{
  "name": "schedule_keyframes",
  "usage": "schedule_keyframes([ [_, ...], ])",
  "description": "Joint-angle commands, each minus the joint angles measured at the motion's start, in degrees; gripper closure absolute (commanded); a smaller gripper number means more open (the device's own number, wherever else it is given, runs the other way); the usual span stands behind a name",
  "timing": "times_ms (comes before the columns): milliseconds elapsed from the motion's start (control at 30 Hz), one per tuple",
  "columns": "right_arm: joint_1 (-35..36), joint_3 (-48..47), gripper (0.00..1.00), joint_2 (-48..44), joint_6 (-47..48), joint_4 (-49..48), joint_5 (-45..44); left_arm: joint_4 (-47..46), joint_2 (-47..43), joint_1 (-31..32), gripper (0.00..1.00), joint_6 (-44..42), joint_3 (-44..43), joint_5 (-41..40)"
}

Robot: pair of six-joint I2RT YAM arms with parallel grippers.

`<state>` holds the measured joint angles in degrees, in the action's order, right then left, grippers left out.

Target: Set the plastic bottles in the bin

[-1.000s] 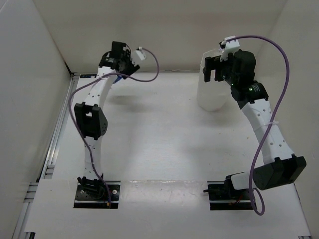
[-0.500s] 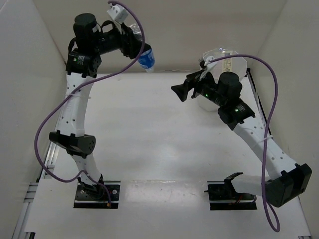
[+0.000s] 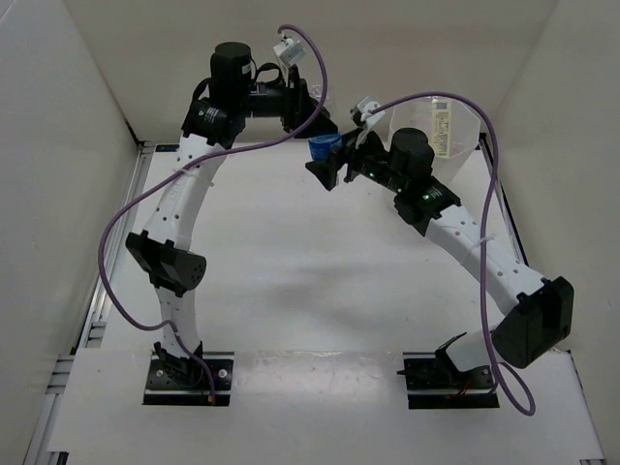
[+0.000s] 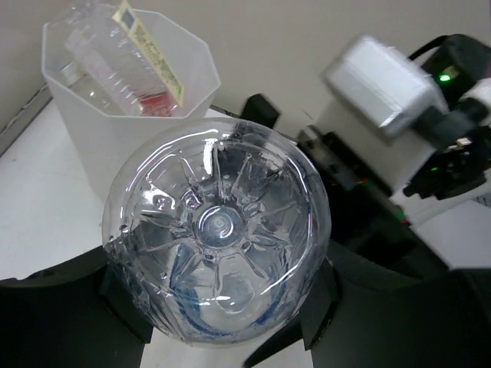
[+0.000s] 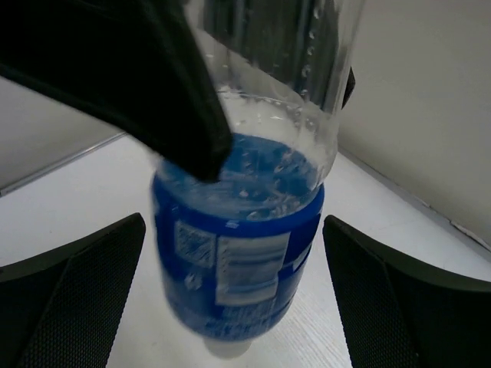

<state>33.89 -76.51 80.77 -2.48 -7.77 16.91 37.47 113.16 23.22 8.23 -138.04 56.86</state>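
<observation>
Your left gripper [image 3: 315, 128] has its jaws clamped on the blue-labelled bottle [image 3: 323, 148], held aloft near the bin [image 3: 463, 131]. Your right gripper [image 3: 327, 167] has its jaws spread wide, flanking that bottle without touching it.

blue-labelled bottle [image 5: 242, 253]: centre, black finger [image 5: 153, 92] across upper part | right claw [image 5: 234, 230]: spread wide, flanking

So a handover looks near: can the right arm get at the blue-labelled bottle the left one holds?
Probably yes. The right gripper has its jaws wide open either side of the blue-labelled bottle, and the left gripper grips only its clear part.
</observation>
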Motion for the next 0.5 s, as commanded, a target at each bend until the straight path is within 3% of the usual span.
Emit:
schedule_keyframes([
  [0,0.2,-3.5,0.0,1.2,0.6,-2.6,-2.0,-0.6,-3.5,0.9,0.9,1.4,1.2,3.0],
  [67,0.2,-4.6,0.02,2.6,0.5,-1.6,-2.5,-0.6,-4.1,0.9,0.9,1.4,1.7,3.0],
  [200,0.2,-5.1,0.38,2.6,-0.6,-0.9,-3.0,-0.6,-4.8,0.9,0.85,0.8,2.3,3.0],
  [233,0.2,-5.1,0.75,2.6,-0.6,-1.5,-4.6,-0.6,-5.4,0.9,0.77,0.8,3.2,2.4],
  [267,0.2,-5.1,0.83,2.1,-1.4,-1.5,-5.5,-0.6,-5.9,0.9,0.71,-0.9,4.9,1.4],
  [333,0.2,-5.1,0.91,1.6,-1.4,-2.2,-5.5,-0.6,-8.4,0.9,0.51,-3.0,7.2,-3.6],
  [367,0.2,-5.1,0.93,1.6,-1.4,-2.2,-6.2,-0.6,-9.3,0.9,0.29,-5.5,8.2,-5.7],
  [467,0.2,-5.1,0.99,1.1,-0.9,-0.8,-8.8,-0.6,-11.3,1.4,0.0,-7.8,9.8,-14.5],
])
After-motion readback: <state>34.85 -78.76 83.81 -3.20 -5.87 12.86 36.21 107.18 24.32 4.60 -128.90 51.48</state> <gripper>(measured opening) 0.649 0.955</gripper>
